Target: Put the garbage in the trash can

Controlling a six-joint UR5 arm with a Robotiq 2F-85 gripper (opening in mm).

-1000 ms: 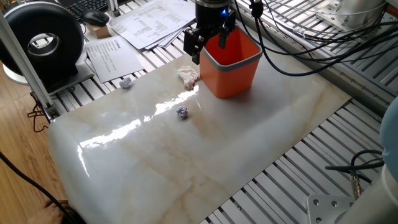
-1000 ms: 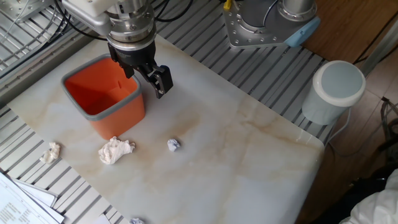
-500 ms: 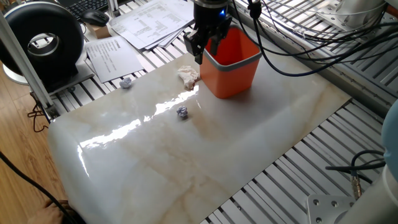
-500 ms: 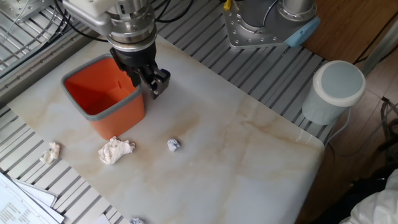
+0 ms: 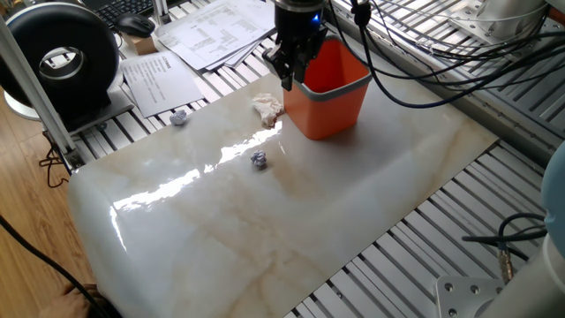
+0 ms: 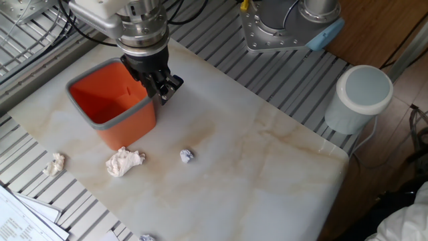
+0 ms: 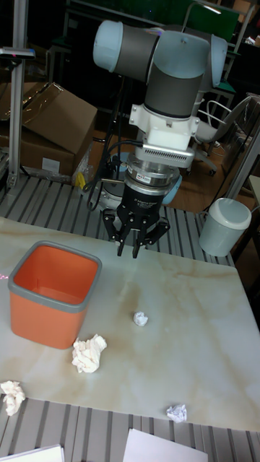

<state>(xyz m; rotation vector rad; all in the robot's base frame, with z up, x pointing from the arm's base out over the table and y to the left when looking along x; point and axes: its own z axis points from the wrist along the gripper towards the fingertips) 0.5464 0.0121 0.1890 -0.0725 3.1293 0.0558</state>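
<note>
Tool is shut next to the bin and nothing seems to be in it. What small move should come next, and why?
Probably open the tool and shift it toward the tissue wad. The tool looks empty, the bin shows nothing inside, and the wad lies on the table just beside the bin, the nearest scrap.

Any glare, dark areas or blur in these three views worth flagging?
One fixed view: bright glare streaks across the marble tabletop, ending near the tissue wad. The other fixed view: even light, no glare, scraps sharp. Tall fixed view: background dim, tabletop lit, the gripper throws only a faint shadow.
</note>
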